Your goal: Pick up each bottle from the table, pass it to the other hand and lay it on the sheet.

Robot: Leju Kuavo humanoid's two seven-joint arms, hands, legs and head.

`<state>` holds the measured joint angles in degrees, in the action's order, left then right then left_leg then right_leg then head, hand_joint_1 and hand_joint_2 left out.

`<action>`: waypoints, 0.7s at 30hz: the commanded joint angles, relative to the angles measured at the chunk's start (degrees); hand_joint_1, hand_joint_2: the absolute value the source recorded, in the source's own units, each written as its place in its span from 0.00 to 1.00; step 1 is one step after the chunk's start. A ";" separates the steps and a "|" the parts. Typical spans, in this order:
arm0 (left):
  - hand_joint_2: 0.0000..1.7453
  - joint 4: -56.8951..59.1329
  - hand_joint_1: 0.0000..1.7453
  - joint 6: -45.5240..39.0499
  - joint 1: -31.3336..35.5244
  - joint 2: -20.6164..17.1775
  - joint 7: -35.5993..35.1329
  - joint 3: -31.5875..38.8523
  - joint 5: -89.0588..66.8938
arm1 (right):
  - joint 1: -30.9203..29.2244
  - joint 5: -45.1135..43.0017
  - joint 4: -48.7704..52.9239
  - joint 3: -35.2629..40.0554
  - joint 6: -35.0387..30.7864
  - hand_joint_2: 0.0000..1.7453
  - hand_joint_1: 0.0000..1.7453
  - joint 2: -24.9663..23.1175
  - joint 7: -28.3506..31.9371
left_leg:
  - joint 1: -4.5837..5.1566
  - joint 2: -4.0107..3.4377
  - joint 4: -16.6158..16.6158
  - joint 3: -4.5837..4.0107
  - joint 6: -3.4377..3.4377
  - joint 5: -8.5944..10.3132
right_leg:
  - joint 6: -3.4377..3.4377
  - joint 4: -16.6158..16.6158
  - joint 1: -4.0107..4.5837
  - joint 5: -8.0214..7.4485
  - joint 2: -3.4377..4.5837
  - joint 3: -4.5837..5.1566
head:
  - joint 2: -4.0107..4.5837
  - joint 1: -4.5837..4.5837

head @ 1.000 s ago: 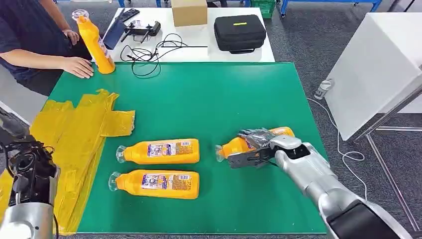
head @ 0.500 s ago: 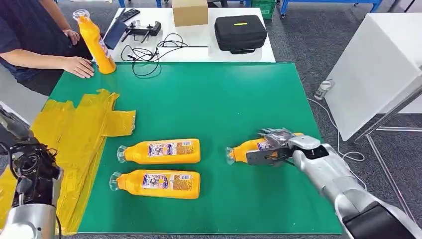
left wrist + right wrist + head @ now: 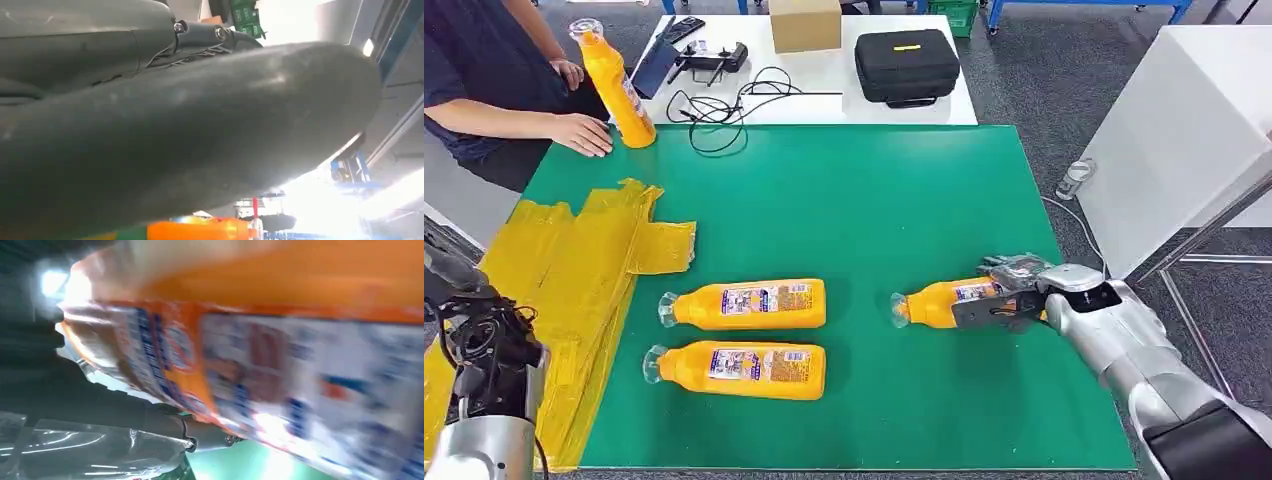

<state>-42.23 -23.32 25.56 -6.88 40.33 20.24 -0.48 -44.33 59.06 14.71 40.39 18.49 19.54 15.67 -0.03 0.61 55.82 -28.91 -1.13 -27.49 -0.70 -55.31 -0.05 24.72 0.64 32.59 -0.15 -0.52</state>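
Note:
My right hand (image 3: 1014,295) grips an orange bottle (image 3: 939,303) by its body at the right side of the green table (image 3: 854,200), cap pointing left. Up close, the bottle's label (image 3: 300,375) lies against the dark fingers (image 3: 75,390). Two more orange bottles (image 3: 749,304) (image 3: 739,368) lie side by side at the front middle. A yellow sheet (image 3: 574,260) covers the table's left edge. My left hand (image 3: 449,262) hovers over the sheet's near corner; its grey thumb (image 3: 175,135) looms large, and its fingers are hidden.
A person's hand (image 3: 579,133) rests at the far left corner beside a standing orange bottle (image 3: 616,85). Behind the green table are cables (image 3: 724,105), a black case (image 3: 906,65) and a cardboard box (image 3: 804,22). A white panel (image 3: 1184,130) stands at the right.
My right hand has slid to the right along its bottle, dragging it part of the way, away from the two lying bottles. My left arm has barely shifted.

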 commanded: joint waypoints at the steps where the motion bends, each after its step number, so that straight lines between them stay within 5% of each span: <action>1: 0.00 4.33 0.00 1.19 2.41 0.20 -0.33 1.70 0.05 | -1.97 0.27 -1.84 0.27 0.53 1.00 0.00 2.78 2.04 | -0.01 -0.02 0.02 0.08 0.05 -0.04 | -0.03 0.00 0.02 0.04 -0.07 -0.09 | -0.02 0.00; 10: 0.00 4.71 0.00 2.40 3.34 -0.74 -0.33 1.42 0.47 | -4.07 1.34 -1.65 2.30 3.79 1.00 0.00 4.42 5.84 | 0.00 -0.08 0.08 -0.01 0.06 -0.04 | -0.02 -0.06 0.00 0.01 0.00 0.02 | -0.02 -0.02; 11: 0.00 4.83 0.00 2.41 3.46 -0.77 -0.33 1.33 0.44 | -3.90 1.20 -1.59 2.34 3.80 1.00 1.00 4.61 6.49 | -0.02 -0.05 0.12 0.03 0.08 -0.07 | -0.02 -0.09 0.02 0.05 -0.06 -0.04 | -0.02 0.02; 21: 0.00 6.38 0.00 6.33 3.71 -1.39 -0.33 0.15 1.29 | 1.98 -1.26 -0.89 0.98 -1.03 1.00 1.00 2.76 6.33 | -0.10 -0.09 -0.02 0.21 0.09 -0.03 | -0.02 0.07 0.11 0.00 -0.04 -0.20 | 0.00 0.00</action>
<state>-40.57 -19.94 26.45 -7.69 40.33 20.87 0.02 -44.82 58.99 14.60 41.68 19.89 24.63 22.78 -0.06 0.54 55.82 -28.83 -1.13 -27.50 -0.69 -55.30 -0.01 24.72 0.68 32.58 -0.15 -0.52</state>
